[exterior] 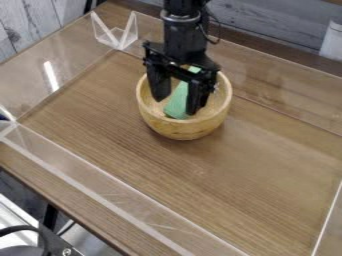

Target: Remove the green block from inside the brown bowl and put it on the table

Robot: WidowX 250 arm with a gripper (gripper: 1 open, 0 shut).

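The brown bowl (171, 128) sits on the table (201, 190) a little behind its middle. Inside it the green block (179, 98) leans tilted against the bowl's far wall, its lower end on the bowl's floor. My gripper (179, 98) reaches down into the bowl from above, open, with one black finger (156, 82) left of the block and the other to its right. The block stands between the fingers; I cannot tell whether they touch it. The arm hides the block's upper end.
Low clear acrylic walls (80, 175) edge the tabletop on all sides. A folded clear piece (118, 30) stands at the back left corner. Open wood surface spreads in front of and to the right of the bowl.
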